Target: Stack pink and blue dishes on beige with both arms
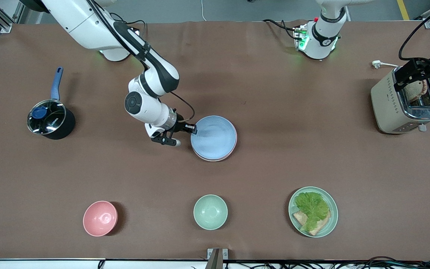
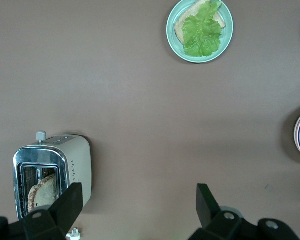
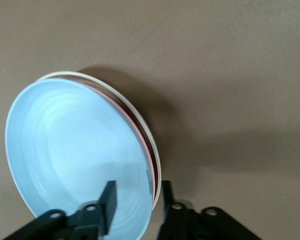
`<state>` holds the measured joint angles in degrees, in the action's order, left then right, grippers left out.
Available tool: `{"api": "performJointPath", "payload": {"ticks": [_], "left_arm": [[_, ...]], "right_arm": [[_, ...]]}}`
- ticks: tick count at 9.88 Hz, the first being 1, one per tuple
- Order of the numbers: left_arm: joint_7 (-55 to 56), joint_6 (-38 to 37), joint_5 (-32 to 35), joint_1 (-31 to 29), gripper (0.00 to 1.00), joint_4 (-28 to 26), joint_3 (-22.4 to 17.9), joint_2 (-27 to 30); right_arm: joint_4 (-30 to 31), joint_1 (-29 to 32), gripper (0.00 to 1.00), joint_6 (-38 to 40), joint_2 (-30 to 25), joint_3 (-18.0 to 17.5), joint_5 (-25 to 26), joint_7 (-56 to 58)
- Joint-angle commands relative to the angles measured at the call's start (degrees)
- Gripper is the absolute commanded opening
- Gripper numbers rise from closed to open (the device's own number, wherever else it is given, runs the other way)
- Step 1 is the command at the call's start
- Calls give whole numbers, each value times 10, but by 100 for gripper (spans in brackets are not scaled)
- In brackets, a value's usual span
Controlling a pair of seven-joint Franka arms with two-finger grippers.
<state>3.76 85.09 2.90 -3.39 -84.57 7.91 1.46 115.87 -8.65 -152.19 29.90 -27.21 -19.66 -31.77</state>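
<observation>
The light blue plate (image 1: 214,137) (image 3: 75,150) lies on top of a stack in the middle of the table. Under it the pale pink plate (image 3: 136,126) shows only as a thin rim (image 1: 217,159), and the cream-beige plate (image 3: 150,137) shows as an outer rim at the bottom. My right gripper (image 1: 192,129) (image 3: 138,200) is open at the stack's edge toward the right arm's end. One finger is over the blue plate's inside, the other outside the rims. My left gripper (image 1: 418,76) (image 2: 138,205) hangs open and empty high over the toaster.
A beige toaster (image 1: 405,102) (image 2: 52,172) with a bread slice stands at the left arm's end, a white plug (image 1: 377,64) beside it. A lidded black pot (image 1: 50,120) sits at the right arm's end. Nearer the camera are a pink bowl (image 1: 100,218), a mint bowl (image 1: 210,212) and a mint plate with lettuce (image 1: 313,212) (image 2: 200,30).
</observation>
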Motion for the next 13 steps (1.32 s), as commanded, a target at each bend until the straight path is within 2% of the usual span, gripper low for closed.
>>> {"api": "performJointPath", "payload": {"ticks": [1, 4, 5, 7, 9, 11, 12, 13], "left_arm": [[-5, -7, -3, -2, 100, -15, 1, 2], [-3, -12, -6, -1, 100, -15, 3, 2], [-5, -12, -5, -1, 100, -14, 4, 2], [-9, -12, -8, -1, 100, -12, 5, 2], [-9, -12, -8, 3, 100, -12, 7, 0], [-9, -13, -9, 3, 100, -12, 8, 1], [-9, -20, -10, 3, 100, -12, 10, 6], [-9, -38, -10, 0, 100, -11, 12, 6]], "right_arm": [[2, 27, 100, 53, -72, -1, 11, -4], [-12, 92, 100, 286, -218, 5, 135, -12], [-50, 98, 100, 374, -254, 46, 156, -8], [-175, 95, 100, 511, -267, 148, 167, 6], [-242, 94, 100, 551, -270, 232, 167, 70], [-287, 93, 100, 605, -282, 289, 167, 166], [-334, 93, 100, 643, -281, 308, 166, 200], [-373, 97, 100, 697, -278, 309, 167, 213]]}}
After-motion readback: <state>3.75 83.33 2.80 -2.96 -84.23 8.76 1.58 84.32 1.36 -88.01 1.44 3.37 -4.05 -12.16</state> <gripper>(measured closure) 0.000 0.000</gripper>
